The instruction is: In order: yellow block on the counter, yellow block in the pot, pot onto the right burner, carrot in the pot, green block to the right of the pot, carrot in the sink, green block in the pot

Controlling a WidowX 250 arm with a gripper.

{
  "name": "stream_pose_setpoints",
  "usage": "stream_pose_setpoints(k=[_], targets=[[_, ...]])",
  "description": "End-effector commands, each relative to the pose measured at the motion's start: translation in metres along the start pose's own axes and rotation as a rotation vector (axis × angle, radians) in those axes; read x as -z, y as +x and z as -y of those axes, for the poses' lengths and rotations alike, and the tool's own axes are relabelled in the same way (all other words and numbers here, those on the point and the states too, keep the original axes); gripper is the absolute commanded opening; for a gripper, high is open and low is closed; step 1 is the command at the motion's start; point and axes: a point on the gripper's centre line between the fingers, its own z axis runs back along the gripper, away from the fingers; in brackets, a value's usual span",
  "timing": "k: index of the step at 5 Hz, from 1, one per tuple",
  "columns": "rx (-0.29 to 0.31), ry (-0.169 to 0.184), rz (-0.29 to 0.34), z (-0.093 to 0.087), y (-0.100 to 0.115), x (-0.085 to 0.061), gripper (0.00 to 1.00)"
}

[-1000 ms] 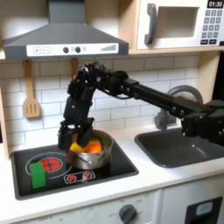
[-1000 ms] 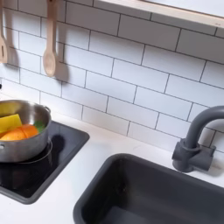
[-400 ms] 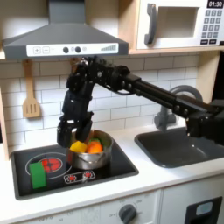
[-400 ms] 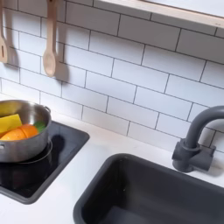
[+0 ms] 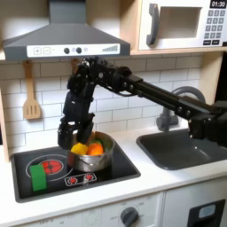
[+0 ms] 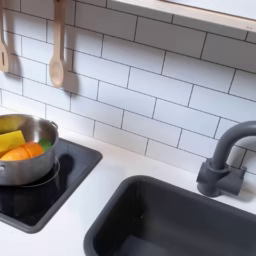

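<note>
The shiny pot (image 5: 92, 154) stands on the black stovetop, and the second exterior view has it at the left edge (image 6: 18, 152). Inside it lie the orange carrot (image 5: 90, 150) (image 6: 24, 152) and the yellow block (image 5: 78, 147) (image 6: 10, 139). My gripper (image 5: 68, 135) hangs just above the pot's left rim in the first exterior view, open and holding nothing. The green block (image 5: 38, 176) stands upright on the stovetop, left of the pot. The dark sink (image 5: 182, 148) (image 6: 175, 220) shows nothing inside. The off-white counter (image 6: 105, 185) lies between stove and sink.
A dark curved faucet (image 6: 225, 160) stands behind the sink. Wooden utensils (image 6: 57, 45) hang on the tiled wall above the stove, and a range hood (image 5: 64, 40) overhangs it. My arm stretches from the first exterior view's right across the counter.
My gripper has risen a little and is still over the pot's left rim. The carrot and yellow block stay in the pot.
</note>
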Motion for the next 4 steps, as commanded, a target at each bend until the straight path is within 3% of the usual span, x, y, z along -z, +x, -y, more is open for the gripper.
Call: stream_pose_setpoints(k=[1, 4], targets=[[-0.021, 0.014, 0.022, -0.015, 0.008, 0.005, 1.0], [-0.044, 0.006, 0.061, -0.034, 0.02, 0.001, 1.0]])
